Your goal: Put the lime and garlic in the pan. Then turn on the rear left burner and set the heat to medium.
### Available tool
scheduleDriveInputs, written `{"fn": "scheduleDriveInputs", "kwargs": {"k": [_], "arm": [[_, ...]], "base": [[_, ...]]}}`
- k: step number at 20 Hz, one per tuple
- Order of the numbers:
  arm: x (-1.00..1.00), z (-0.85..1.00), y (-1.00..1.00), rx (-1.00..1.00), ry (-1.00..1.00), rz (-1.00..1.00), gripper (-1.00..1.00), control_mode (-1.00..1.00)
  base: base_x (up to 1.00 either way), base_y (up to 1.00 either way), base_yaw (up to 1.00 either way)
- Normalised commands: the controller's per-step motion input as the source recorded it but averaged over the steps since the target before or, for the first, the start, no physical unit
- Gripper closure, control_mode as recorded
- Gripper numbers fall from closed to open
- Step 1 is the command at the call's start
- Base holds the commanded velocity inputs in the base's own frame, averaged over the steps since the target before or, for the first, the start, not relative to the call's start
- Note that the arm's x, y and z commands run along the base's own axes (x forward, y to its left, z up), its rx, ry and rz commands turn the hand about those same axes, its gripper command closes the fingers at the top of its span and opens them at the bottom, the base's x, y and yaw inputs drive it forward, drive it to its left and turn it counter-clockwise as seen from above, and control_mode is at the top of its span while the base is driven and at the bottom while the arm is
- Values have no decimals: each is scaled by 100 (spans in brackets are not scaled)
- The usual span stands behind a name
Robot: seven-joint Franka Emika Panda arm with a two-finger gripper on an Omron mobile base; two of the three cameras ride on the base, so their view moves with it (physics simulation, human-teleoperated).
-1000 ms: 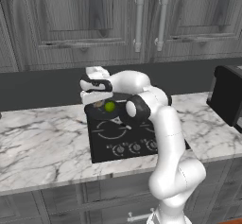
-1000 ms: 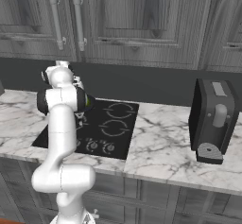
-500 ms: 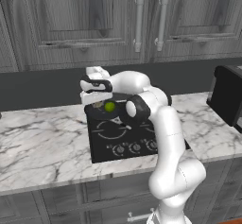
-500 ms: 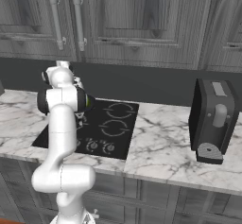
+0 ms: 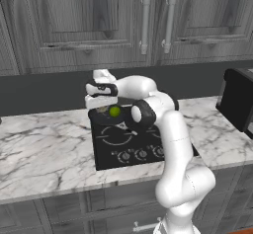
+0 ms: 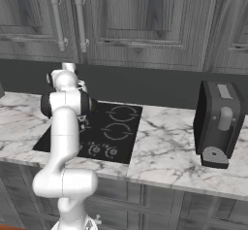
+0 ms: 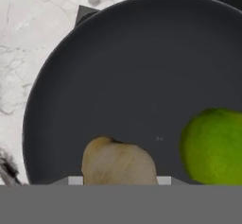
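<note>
The hand shifts slightly: fingers clamped on the garlic (image 7: pixel 118 160) hover over the pan (image 7: pixel 118 67), lime (image 7: pixel 215 145) already inside.

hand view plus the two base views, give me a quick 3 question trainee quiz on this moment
1. True or false: the lime lies inside the pan.
2. Which thing sits between the fingers of the hand, low in the hand view? A) the garlic B) a knob C) a spoon
3. Fill in: the black appliance stands on the marble counter, to the ____ of the cooktop in the right base view.

Key: 1 true. 2 A; the hand is shut on it, over the pan. 3 right.
</note>
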Motion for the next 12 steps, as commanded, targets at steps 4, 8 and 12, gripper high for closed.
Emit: {"fn": "scheduleDriveInputs", "kwargs": {"k": [4,8,12], "arm": [[29,-26,0,2,0,0,100,-100],[5,-33,0,0,0,0,100,-100],[0,-26,0,0,0,0,100,-100]], "base": [[0,0,0],[0,0,0],[0,0,0]]}}
